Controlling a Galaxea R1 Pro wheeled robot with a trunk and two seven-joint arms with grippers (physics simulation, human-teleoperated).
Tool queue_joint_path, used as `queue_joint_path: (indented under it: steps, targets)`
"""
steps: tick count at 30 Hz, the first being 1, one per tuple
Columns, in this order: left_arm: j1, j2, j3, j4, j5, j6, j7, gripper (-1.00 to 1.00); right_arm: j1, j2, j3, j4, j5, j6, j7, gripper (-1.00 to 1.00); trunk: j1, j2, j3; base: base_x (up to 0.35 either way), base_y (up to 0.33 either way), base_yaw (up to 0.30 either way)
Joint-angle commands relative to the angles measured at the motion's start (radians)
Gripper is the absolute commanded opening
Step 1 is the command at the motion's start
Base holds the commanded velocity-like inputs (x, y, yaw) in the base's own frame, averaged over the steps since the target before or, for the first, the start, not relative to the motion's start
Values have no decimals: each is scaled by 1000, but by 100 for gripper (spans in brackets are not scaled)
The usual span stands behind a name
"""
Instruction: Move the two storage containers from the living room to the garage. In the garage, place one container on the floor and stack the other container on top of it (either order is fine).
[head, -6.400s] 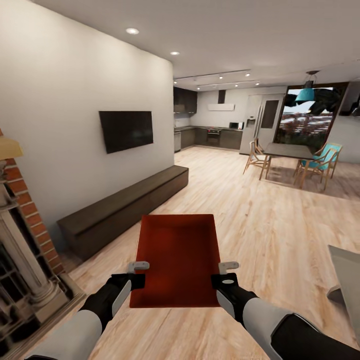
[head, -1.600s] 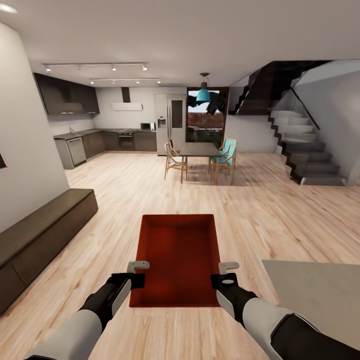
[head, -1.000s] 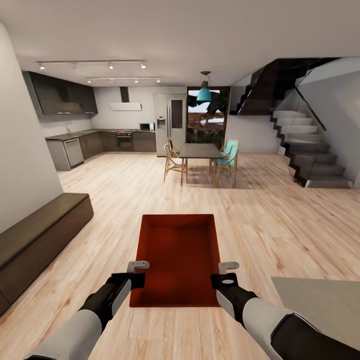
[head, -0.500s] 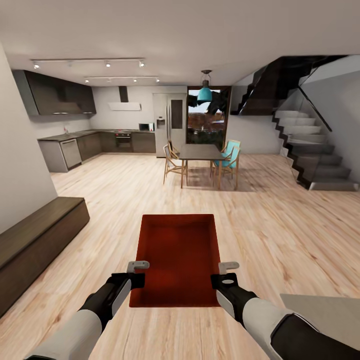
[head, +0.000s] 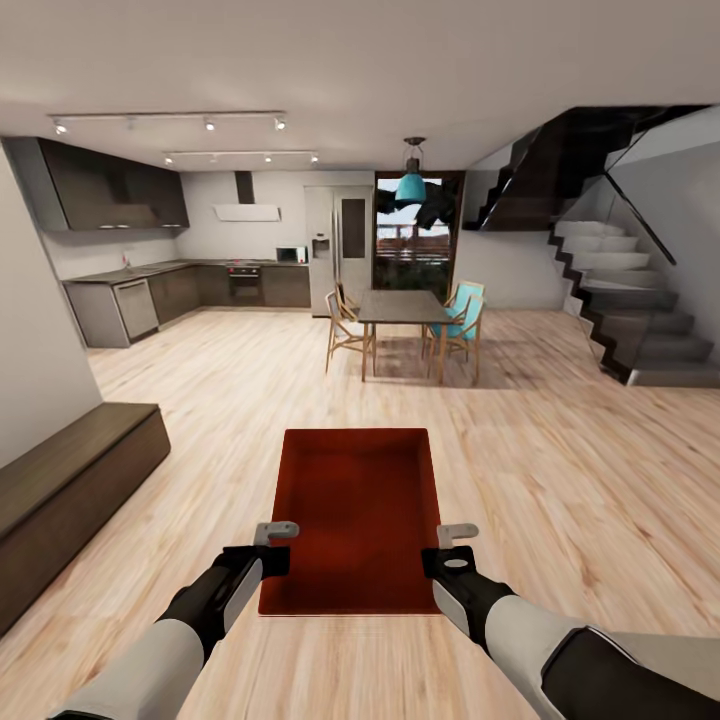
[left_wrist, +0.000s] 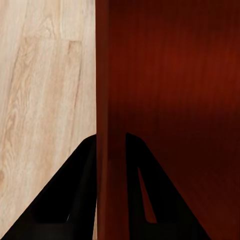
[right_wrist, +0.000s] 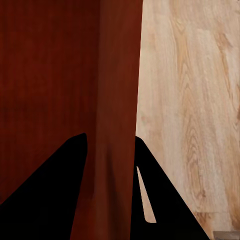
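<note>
The living room's plank floor (head: 560, 470) runs toward a kitchen and stairs — no garage in sight, so the haul looks early. One storage container (head: 358, 515) rides level between left gripper (head: 268, 550) and right gripper (head: 452, 550), each apparently pinching a side wall.

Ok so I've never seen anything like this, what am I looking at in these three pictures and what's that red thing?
It is a simulated two-armed wheeled robot. The large picture comes from its head camera, looking over both arms at a room with a wood floor. The other two come from cameras near each arm's end effector. The left end effector and the right end effector each pinch a side wall of a red-orange storage container, carrying it above the floor. Ahead stand a dining table, a kitchen and stairs.
</note>
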Motion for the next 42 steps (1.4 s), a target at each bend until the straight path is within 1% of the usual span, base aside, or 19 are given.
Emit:
queue_joint_path:
  steps: [1, 38, 42]
  targets:
    - [-1, -9, 6, -15, -30, -26, 13, -100, 0, 1, 5, 4, -24, -1, -67, -100, 1, -1, -2, 322, 0, 0]
    - [0, -9, 4, -15, -29, -26, 13, -100, 0, 1, 6, 4, -24, -2, -66, -100, 1, -1, -2, 322, 0, 0]
    - [-1, -9, 4, -15, -29, -26, 13, -100, 0, 1, 5, 4, -25, -2, -67, -100, 1, -1, -2, 322, 0, -123]
